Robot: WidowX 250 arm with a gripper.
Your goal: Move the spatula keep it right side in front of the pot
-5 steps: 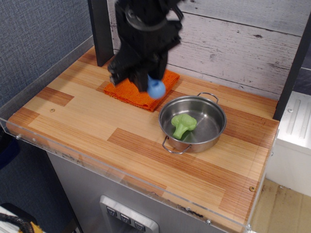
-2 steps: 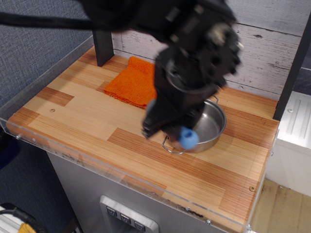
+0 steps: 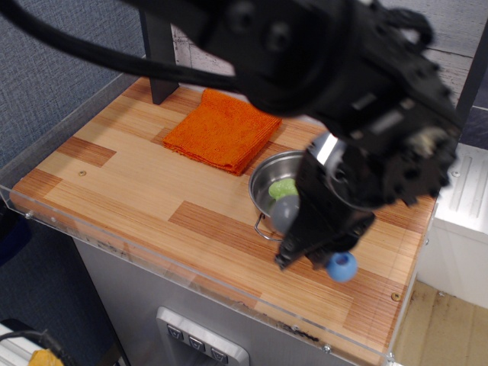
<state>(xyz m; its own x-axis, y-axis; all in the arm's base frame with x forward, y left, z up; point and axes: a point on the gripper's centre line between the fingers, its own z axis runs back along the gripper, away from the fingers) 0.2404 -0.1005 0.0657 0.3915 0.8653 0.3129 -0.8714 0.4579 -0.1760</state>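
Note:
My black gripper (image 3: 314, 252) is shut on the spatula and holds it above the table's front right part. The spatula's round grey head (image 3: 286, 213) sticks out to the left of the fingers and its light-blue handle end (image 3: 341, 267) to the lower right. The shiny steel pot (image 3: 266, 177) stands just behind the gripper. The arm hides most of it; only its left rim and one wire loop handle (image 3: 263, 227) show. A green broccoli toy (image 3: 281, 188) lies inside the pot.
An orange cloth (image 3: 223, 130) lies at the back of the wooden tabletop (image 3: 137, 183). A dark post (image 3: 158, 53) stands at the back left. A clear plastic lip (image 3: 114, 248) runs along the table's front edge. A white unit (image 3: 465, 191) stands off the right side.
The gripper, holding the spatula, has moved from above the orange cloth to the right and forward, past the pot, to the front right of the table.

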